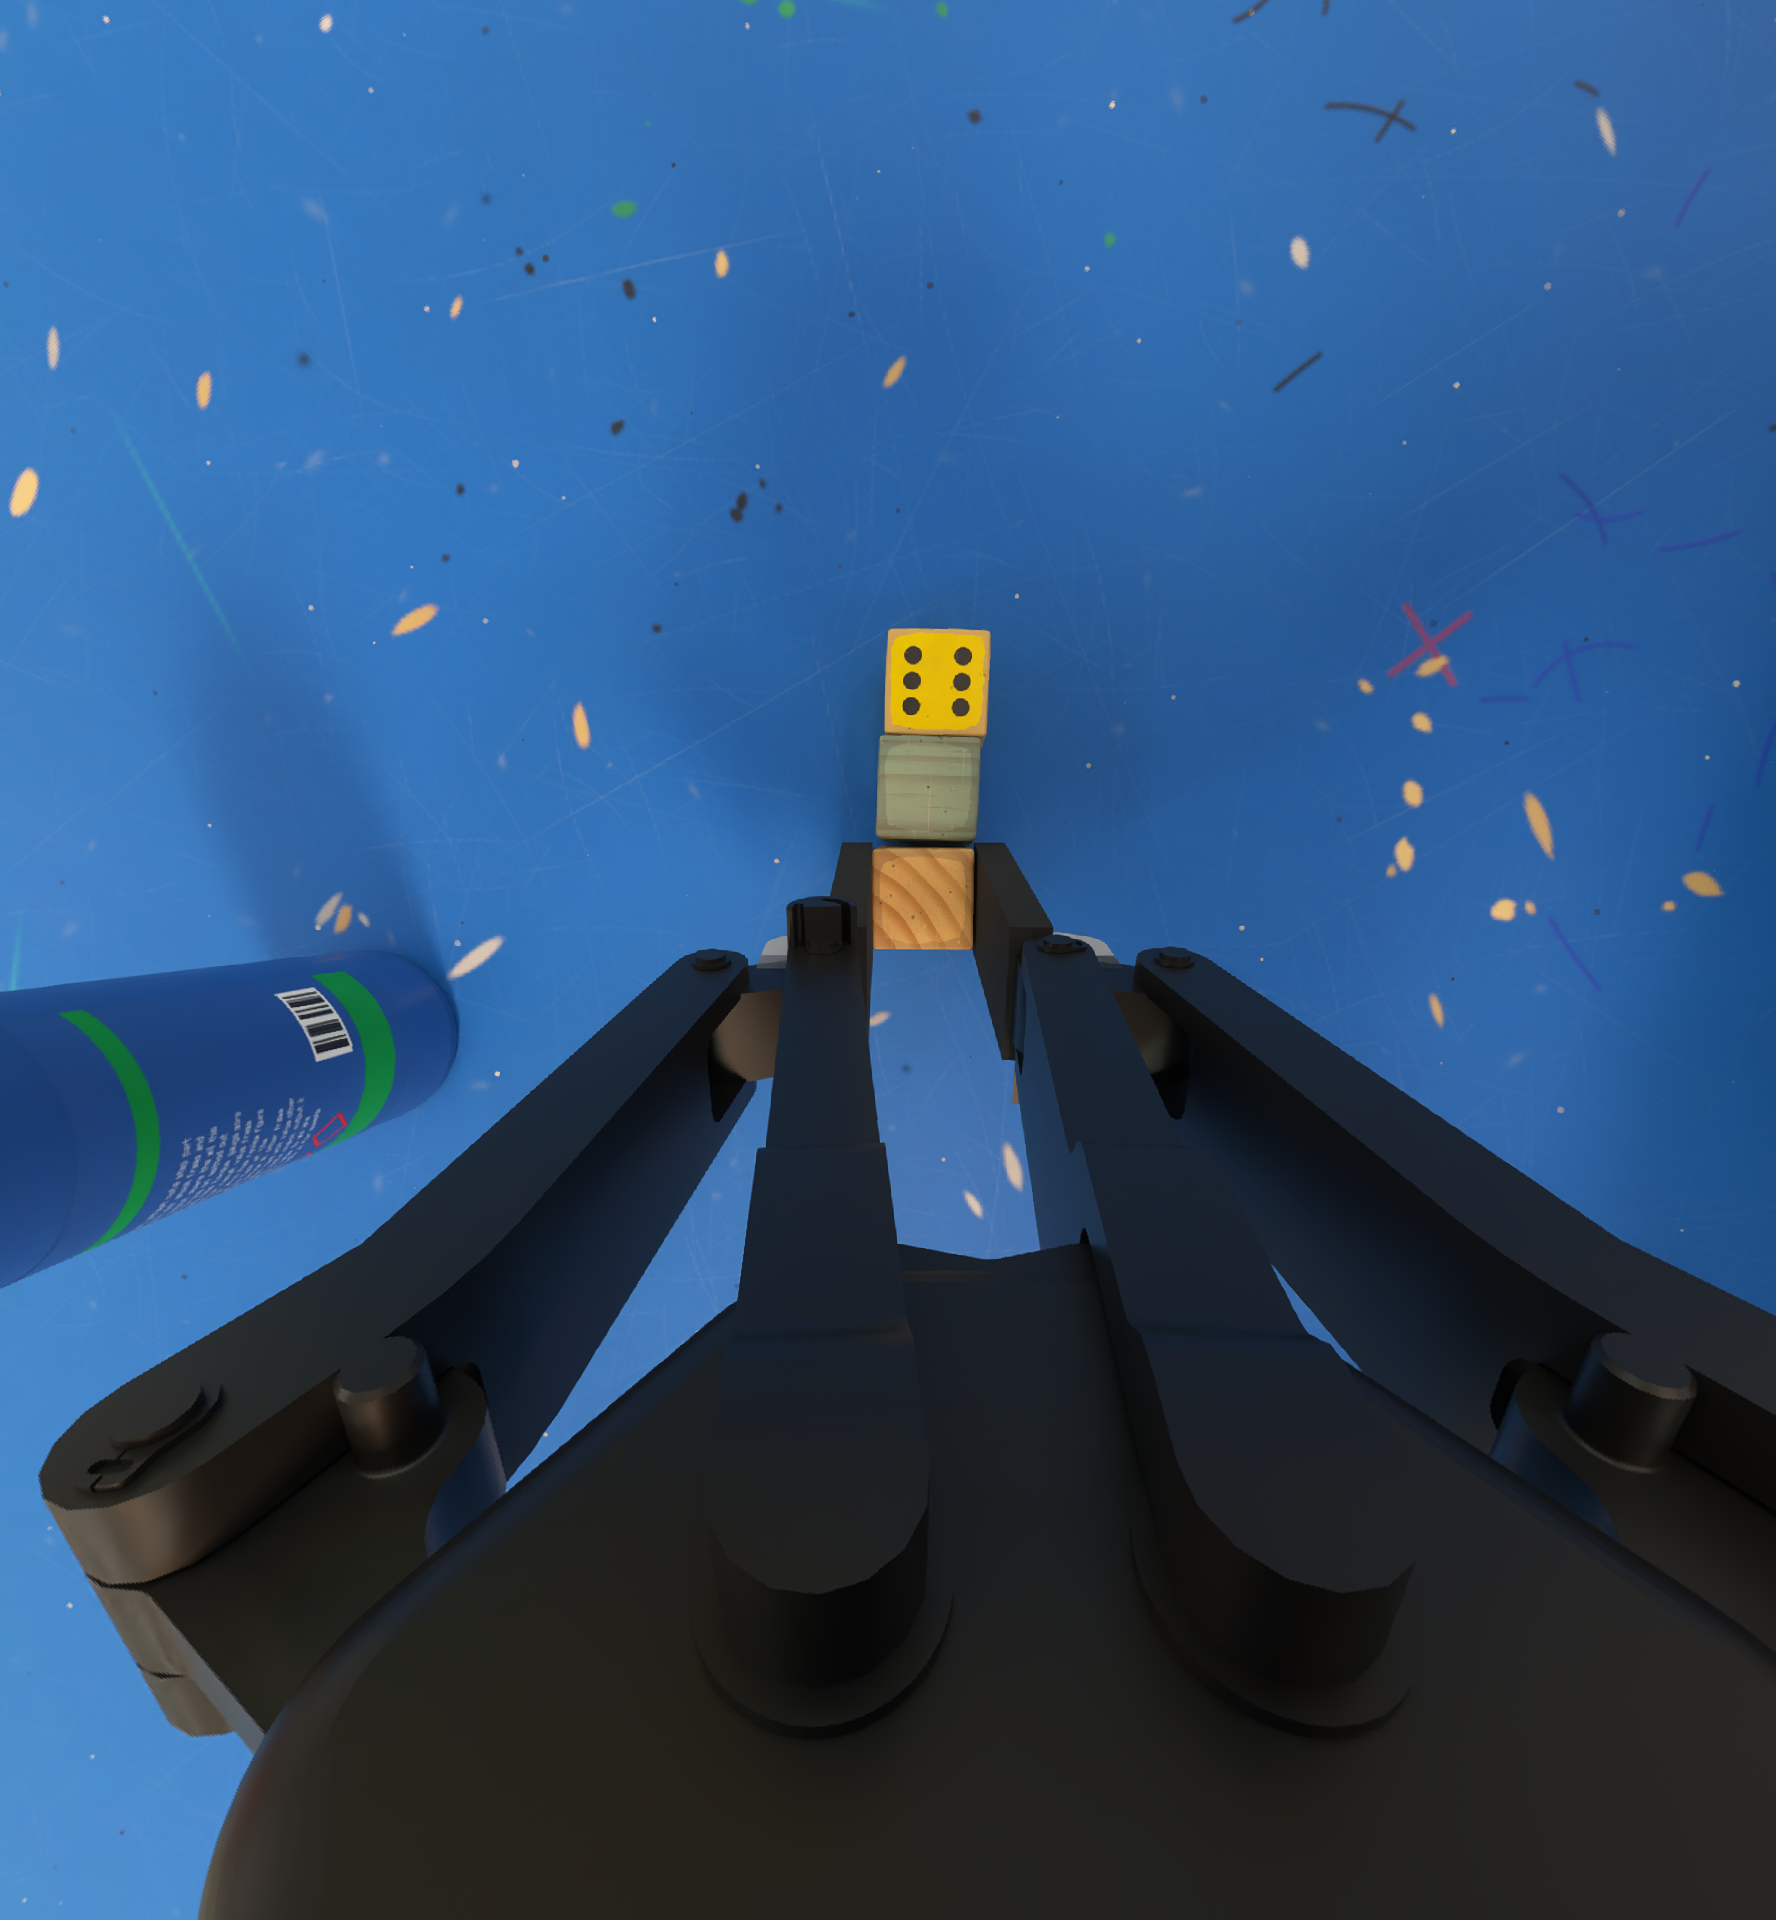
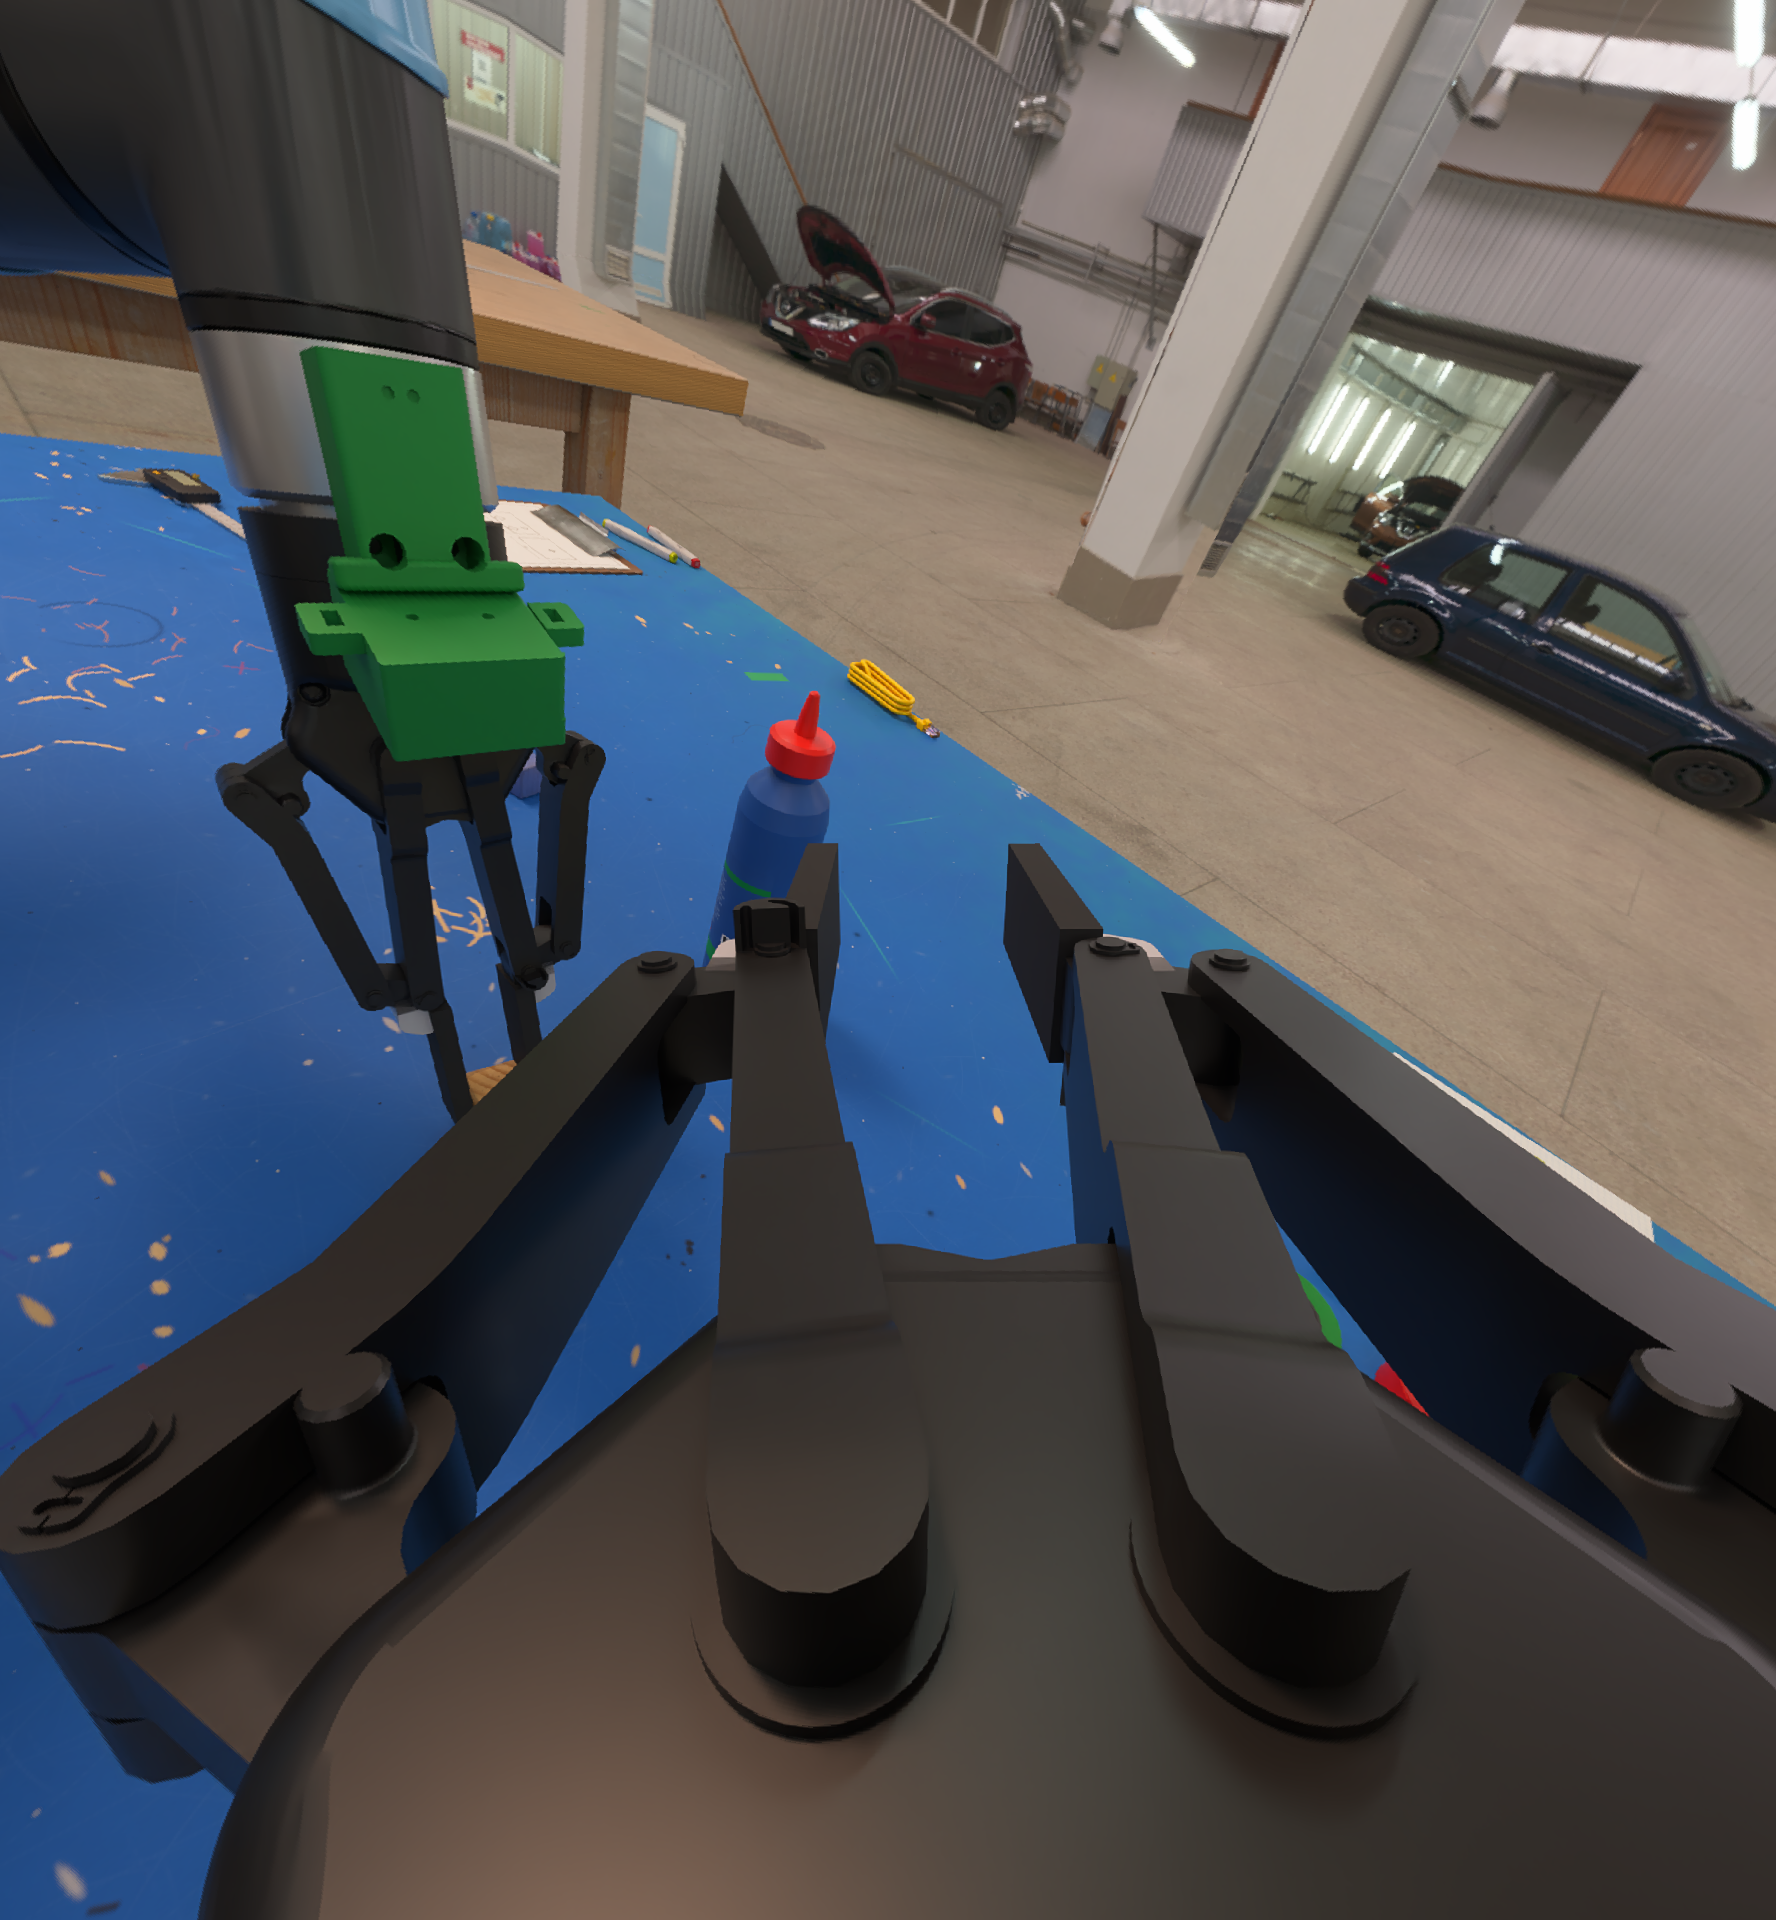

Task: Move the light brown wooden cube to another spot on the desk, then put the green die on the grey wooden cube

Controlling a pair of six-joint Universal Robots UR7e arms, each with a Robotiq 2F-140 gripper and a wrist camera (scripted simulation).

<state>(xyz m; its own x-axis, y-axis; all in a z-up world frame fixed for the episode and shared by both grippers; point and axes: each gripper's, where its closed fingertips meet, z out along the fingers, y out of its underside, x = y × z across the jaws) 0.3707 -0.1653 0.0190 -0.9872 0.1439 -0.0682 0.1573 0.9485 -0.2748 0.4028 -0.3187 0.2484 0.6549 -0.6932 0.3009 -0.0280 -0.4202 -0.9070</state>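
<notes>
Desk [image 1: 1279, 416] blue and speckled, blue bottle [image 1: 167, 1101] cut off at left edge; left gripper [image 1: 922, 896] clamps light brown wooden cube [image 1: 922, 900], touching grey wooden cube [image 1: 928, 788] then yellow die [image 1: 936, 682]; right gripper [image 2: 922, 904] spread, empty.

Car workshop: open-bonnet red car [image 2: 899, 338].

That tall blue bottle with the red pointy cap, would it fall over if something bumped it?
Probably yes. The bottle stands upright on the blue desk, tall and narrow, so a nudge near the cap would likely tip it. Its round body would then probably roll.
</notes>
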